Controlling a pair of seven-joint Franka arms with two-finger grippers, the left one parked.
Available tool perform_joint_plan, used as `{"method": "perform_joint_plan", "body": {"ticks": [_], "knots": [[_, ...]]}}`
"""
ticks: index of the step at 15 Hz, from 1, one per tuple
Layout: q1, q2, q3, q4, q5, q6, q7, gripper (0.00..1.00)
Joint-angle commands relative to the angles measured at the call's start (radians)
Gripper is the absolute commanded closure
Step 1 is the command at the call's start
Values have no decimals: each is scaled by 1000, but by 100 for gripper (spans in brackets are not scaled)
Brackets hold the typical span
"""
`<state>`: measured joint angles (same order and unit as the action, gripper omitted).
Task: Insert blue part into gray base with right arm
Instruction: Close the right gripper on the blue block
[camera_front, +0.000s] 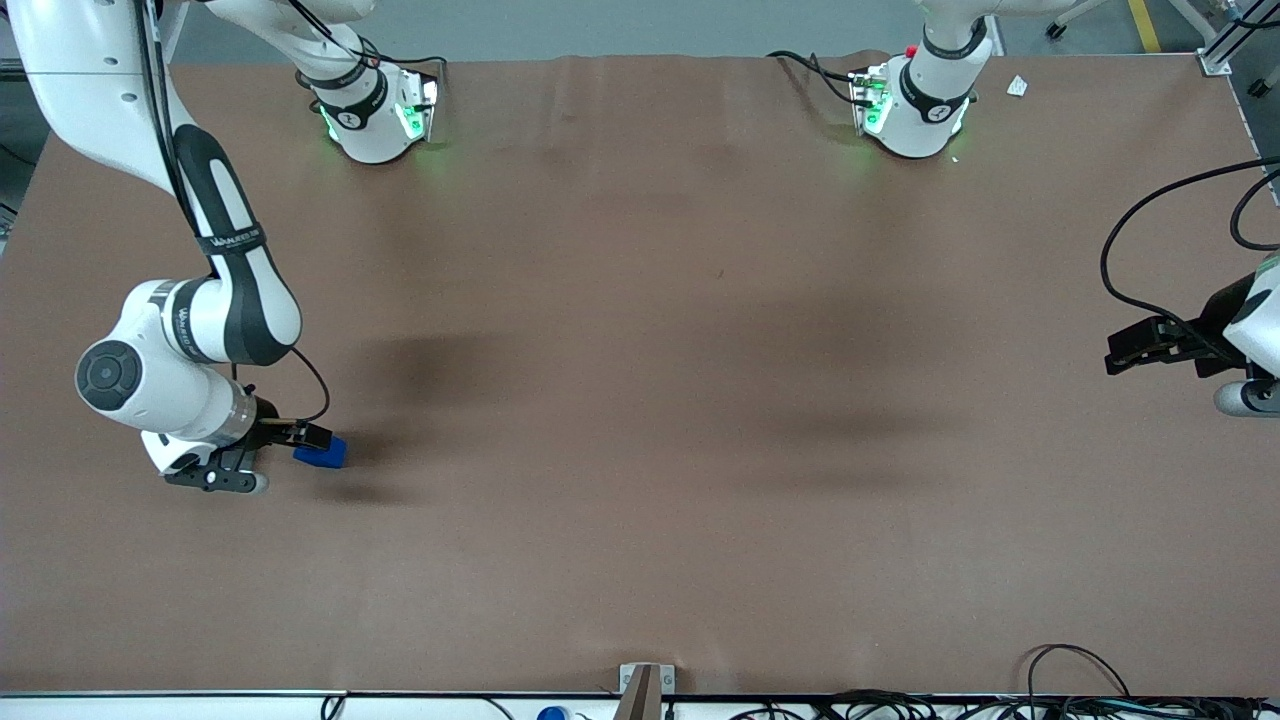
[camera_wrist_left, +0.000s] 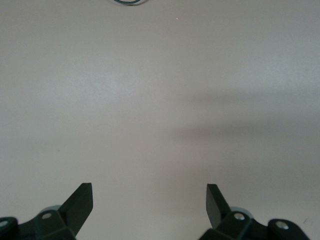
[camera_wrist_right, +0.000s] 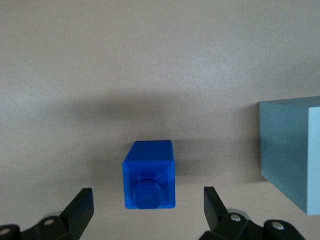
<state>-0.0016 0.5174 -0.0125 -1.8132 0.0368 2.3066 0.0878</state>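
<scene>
Brown matte table cover (camera_front: 640, 400) fills the front view, faint soft shadows across the middle. Right arm (camera_front: 190, 330) is bent low at the working arm's end of the table, wrist close to the surface. Its gripper (camera_wrist_right: 147, 207) hangs just above the table with fingers (camera_wrist_right: 80, 207) spread wide, nothing held. Blue part (camera_front: 321, 452) lies on the table, just off the gripper's tip in the front view. In the right wrist view the blue part (camera_wrist_right: 149, 175) sits between the two open fingers, not touching either; clear gap on both sides. Its end face with the small raised stub faces the wrist camera, long body pointing away from it.

Gray base (camera_wrist_right: 292, 152) shows only in the right wrist view, partly cut by the frame edge: a light blue-gray block resting on the table, near the blue part but apart from it, bare table between them. Recess not visible from this angle. In the front view the gray base can't be made out, apparently hidden by the arm.
</scene>
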Motion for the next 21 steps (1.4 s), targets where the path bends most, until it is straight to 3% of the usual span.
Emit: {"method": "perform_joint_plan", "body": {"ticks": [1, 4, 7, 14, 19, 21], "knots": [[-6, 16, 9, -3, 20, 17, 9, 4], [-1, 23, 9, -3, 20, 19, 16, 7], [-1, 29, 9, -5, 20, 20, 17, 19], [-9, 30, 9, -3, 25, 23, 24, 85], [-23, 13, 8, 11, 23, -15, 14, 97], [-64, -29, 8, 34, 15, -122, -11, 99]]}}
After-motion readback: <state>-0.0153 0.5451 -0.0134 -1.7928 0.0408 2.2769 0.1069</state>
